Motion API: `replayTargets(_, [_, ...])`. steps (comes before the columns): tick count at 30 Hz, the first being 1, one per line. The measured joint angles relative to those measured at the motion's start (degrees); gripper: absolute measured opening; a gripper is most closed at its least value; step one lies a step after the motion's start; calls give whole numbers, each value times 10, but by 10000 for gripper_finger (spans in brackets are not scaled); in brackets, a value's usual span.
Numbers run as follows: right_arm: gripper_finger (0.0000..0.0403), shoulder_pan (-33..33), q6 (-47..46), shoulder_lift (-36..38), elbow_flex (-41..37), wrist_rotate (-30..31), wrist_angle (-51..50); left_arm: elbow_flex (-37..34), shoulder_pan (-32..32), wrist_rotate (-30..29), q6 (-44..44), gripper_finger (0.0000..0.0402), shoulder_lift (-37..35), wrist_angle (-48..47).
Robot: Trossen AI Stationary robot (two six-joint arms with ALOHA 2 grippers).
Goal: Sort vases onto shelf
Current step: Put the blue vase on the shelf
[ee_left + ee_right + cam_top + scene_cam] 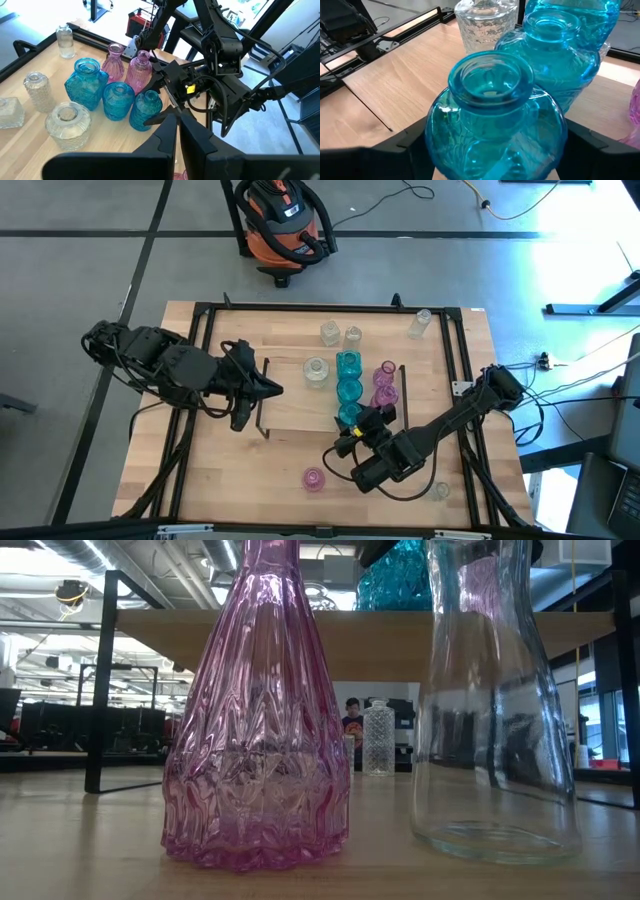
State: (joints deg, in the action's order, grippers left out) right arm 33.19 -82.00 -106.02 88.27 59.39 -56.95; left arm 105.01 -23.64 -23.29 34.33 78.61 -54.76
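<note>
On the light-wood shelf (290, 395) stand three teal vases in a row (348, 363), (349, 390), (349, 415), two pink vases (384, 383) and one clear one (329, 332). My right gripper (352, 423) is around the nearest, round teal vase (495, 125). My left gripper (278, 390) is shut and hovers over the shelf's left part, holding nothing; in its wrist view the fingers (178, 127) point at the vase group. A pink vase (314, 478) and a clear vase (438, 492) stand on the table near its near edge. My right gripper holds the round teal vase by its belly (432, 135), pinched between the two fingers, one finger (405, 145) on each side. The fingers come from the table's near right, slanting downward. The vase is upright, and its base seems to rest on the shelf board (142, 127).
Another clear vase (420, 323) stands at the table's far right corner. The black rail (455, 370) frames the tabletop. In the low view the pink vase (255, 710) and clear vase (495, 710) stand close in front of the shelf board (370, 640). A person (352, 715) shows far behind.
</note>
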Motion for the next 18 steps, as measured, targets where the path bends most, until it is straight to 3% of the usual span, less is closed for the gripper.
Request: replayTargets(18, [296, -2, -2, 9, 14, -30, -24, 0, 0, 0, 0, 14, 0, 0])
